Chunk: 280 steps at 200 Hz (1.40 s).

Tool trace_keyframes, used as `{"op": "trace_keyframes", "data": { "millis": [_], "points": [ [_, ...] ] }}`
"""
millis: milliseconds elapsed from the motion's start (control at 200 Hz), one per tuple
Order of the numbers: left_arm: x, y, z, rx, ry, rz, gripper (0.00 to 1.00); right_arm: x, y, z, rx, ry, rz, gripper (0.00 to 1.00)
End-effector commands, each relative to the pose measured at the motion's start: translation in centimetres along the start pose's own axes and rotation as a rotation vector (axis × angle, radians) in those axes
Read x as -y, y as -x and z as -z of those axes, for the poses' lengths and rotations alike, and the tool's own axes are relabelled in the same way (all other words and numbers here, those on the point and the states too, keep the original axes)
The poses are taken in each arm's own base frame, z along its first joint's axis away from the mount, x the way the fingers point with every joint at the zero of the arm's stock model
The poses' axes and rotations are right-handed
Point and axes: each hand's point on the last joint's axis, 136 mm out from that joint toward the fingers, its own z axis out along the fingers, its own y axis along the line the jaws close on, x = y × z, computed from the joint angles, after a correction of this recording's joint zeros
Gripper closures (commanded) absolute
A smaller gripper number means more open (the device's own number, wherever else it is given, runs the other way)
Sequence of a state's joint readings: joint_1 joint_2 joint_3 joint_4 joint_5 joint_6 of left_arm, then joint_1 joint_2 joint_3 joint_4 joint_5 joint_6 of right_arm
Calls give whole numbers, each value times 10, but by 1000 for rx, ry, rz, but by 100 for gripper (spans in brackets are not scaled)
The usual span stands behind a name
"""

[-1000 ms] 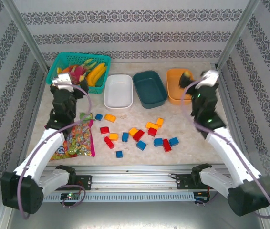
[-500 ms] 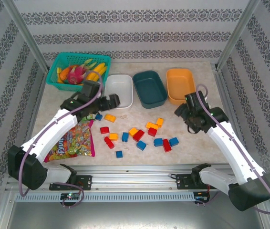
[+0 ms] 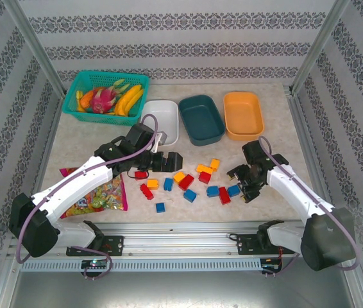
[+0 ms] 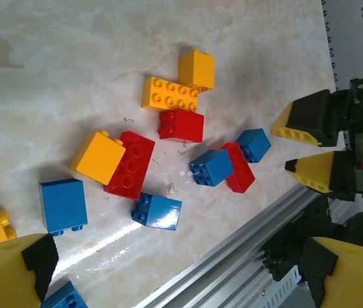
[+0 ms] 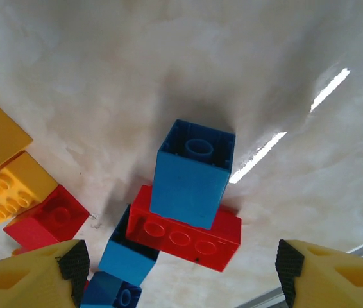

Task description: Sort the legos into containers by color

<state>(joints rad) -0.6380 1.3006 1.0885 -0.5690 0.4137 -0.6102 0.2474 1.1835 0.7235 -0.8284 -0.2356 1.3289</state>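
Right wrist view has a small blue plastic brick (image 5: 194,176) at the centre, tipped over so its hollow underside shows. It touches a flat red plastic brick (image 5: 188,234) at 6 o'clock, and a second blue brick (image 5: 125,260) sits against that one at 8 o'clock. The right gripper (image 5: 178,266) hangs above them, jaws wide apart and holding nothing. If it closes low, I judge it may pinch the red brick too, or push the blue one away. In the top view, the left gripper (image 3: 168,162) is spread wide and empty over the bricks at 9 o'clock. White (image 3: 159,122), dark teal (image 3: 201,119) and orange (image 3: 242,114) rounded plastic tubs wait at 12 o'clock.
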Motion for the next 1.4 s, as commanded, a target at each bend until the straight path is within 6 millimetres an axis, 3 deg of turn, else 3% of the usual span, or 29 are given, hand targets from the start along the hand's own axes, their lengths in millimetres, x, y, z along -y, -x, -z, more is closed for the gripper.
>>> {"op": "trace_keyframes", "data": {
  "millis": [0,175,280,525,664,784,859,989,1084,1239,1394],
  "points": [
    [12,-5,2,-7,-47,-38,0,3,-2,-15,-48,3,-76,21],
    [22,-10,-4,-37,-94,-53,0,0,-1,-28,-71,5,-85,26],
    [22,-11,-6,-42,-90,-55,0,-3,2,-32,-65,12,-78,34],
    [26,-6,-9,-42,-96,-60,0,8,8,-43,-55,-36,-80,42],
    [28,-4,-11,-40,-103,-61,0,7,13,-46,-46,-37,-69,51],
    [30,-1,-13,-36,-106,-51,0,-1,17,-37,-15,-34,-25,63],
    [35,7,-11,-11,-112,-40,0,-16,25,-17,52,-3,41,69],
    [50,33,-7,52,-130,-14,0,-51,47,31,201,58,166,68],
    [59,55,-11,77,-125,-8,0,-79,64,53,253,71,231,68],
    [69,96,-21,115,-150,20,0,-133,101,67,300,106,291,68],
    [80,142,-30,165,-177,27,0,-178,140,60,314,101,315,68]
  ]
}}
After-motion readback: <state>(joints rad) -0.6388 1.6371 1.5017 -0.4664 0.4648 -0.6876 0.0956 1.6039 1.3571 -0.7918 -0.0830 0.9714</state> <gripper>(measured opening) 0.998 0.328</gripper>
